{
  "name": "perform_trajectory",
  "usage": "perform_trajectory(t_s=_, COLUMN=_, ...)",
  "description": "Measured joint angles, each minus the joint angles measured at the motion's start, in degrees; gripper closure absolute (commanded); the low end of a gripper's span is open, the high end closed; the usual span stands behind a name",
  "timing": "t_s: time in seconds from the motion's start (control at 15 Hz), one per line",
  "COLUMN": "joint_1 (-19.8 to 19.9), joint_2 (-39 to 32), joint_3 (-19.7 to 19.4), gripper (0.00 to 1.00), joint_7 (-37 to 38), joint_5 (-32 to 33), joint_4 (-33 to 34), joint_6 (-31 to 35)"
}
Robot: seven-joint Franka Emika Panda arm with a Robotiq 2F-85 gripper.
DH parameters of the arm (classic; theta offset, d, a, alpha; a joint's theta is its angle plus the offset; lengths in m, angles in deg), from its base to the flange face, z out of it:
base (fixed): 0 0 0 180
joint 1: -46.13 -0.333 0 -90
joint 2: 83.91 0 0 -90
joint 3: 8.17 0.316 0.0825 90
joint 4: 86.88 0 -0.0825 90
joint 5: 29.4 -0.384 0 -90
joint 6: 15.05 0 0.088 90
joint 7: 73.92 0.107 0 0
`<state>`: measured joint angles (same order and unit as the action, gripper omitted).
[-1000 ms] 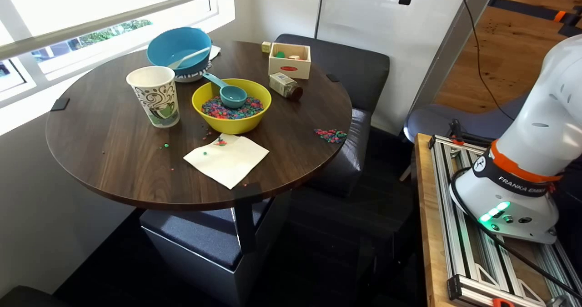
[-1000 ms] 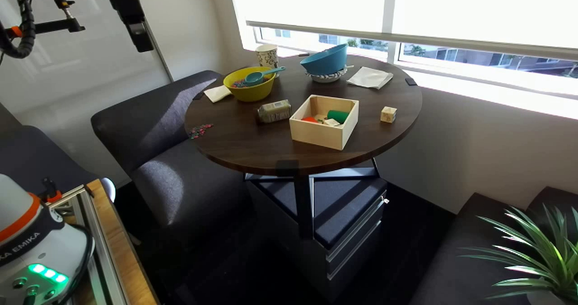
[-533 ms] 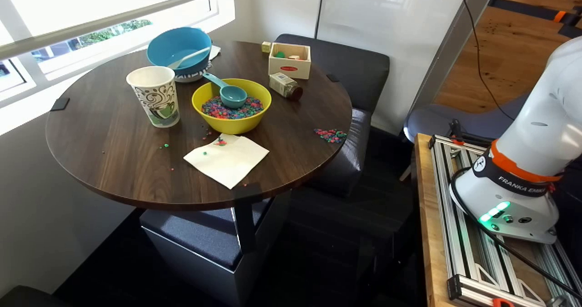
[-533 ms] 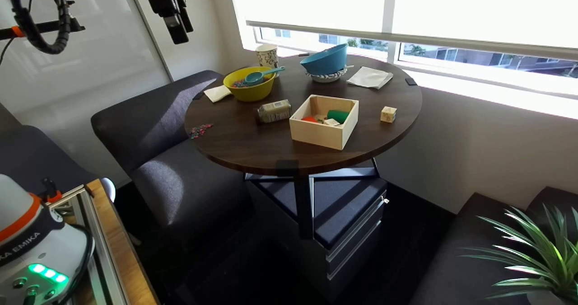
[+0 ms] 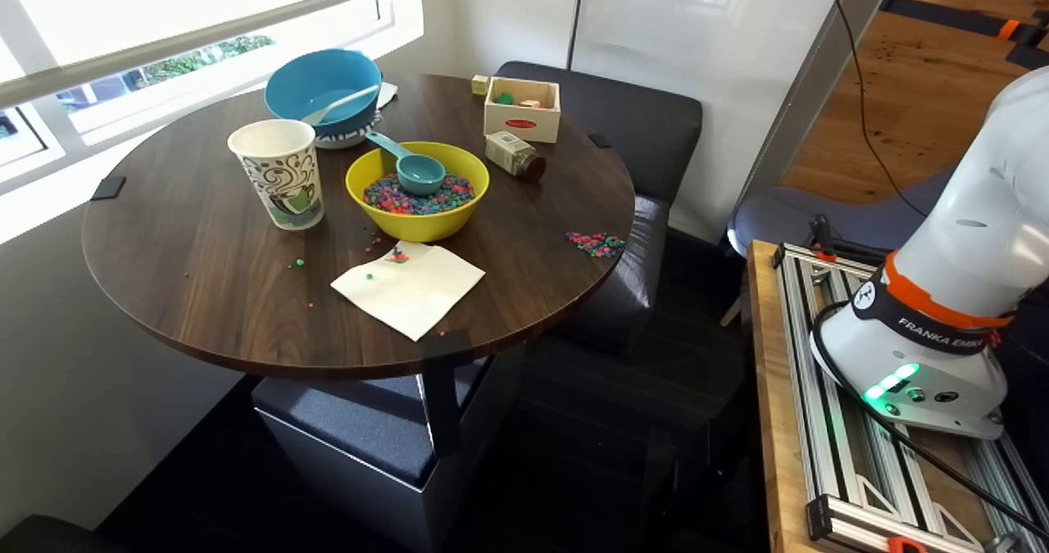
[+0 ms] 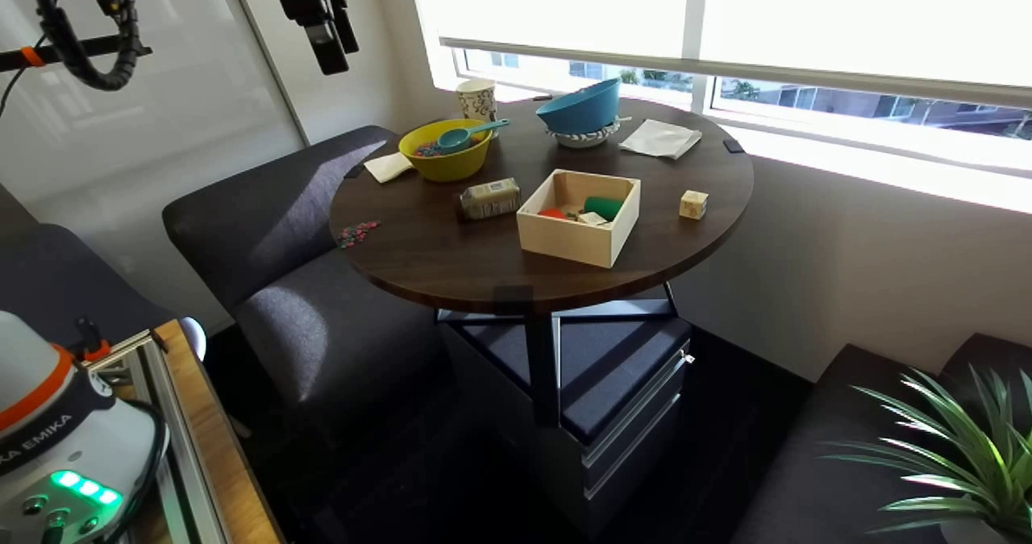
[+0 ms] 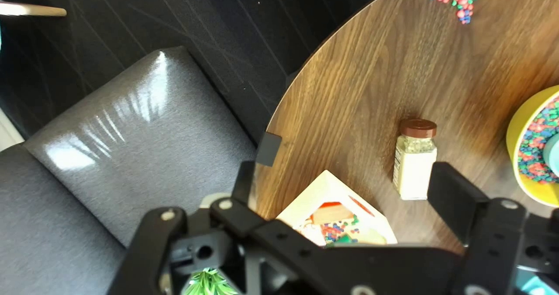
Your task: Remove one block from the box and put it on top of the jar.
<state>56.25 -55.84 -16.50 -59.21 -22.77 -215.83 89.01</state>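
The tan wooden box [image 6: 568, 238] stands on the round table and also shows in an exterior view [image 5: 522, 126]. Inside lie a green block [image 6: 603, 207], a red block [image 6: 553, 214] and a pale wooden block [image 6: 592, 218]. The jar [image 6: 492, 198], with a brown lid, lies on its side beside the box; it also shows in the wrist view [image 7: 414, 170]. A loose wooden cube [image 6: 693, 205] sits on the table beyond the box. My gripper [image 7: 343, 185] is open and empty, high above the table. Its body hides part of the box in the wrist view.
A yellow bowl [image 5: 418, 224] of coloured beads holds a teal scoop [image 5: 420, 174]. A paper cup [image 5: 283, 176] and a tilted blue bowl [image 5: 320, 86] stand further along. Beads [image 5: 597, 244] lie near the table edge. A grey chair [image 6: 282, 230] stands beside the table.
My gripper has moved and turned, leftward in one exterior view and rightward in another, so both fingers now show. The last half second shows only slight movement. The table objects have not moved.
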Motion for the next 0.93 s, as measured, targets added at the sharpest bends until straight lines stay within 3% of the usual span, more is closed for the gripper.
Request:
perform_trajectory(t_s=0.27, joint_1=0.5, joint_2=0.0, joint_3=-0.4, gripper=0.00, joint_7=0.1, joint_5=-1.5, joint_4=0.0, joint_6=0.9)
perform_trajectory(t_s=0.67, joint_1=0.6, joint_2=-3.5, joint_3=-4.1, gripper=0.00, joint_7=-1.6, joint_5=-13.9, joint_4=0.0, joint_6=10.0)
perform_trajectory(t_s=0.93, joint_1=0.6, joint_2=-6.1, joint_3=-4.5, gripper=0.00, joint_7=-1.8, joint_5=-16.2, joint_4=0.7, joint_6=11.8)
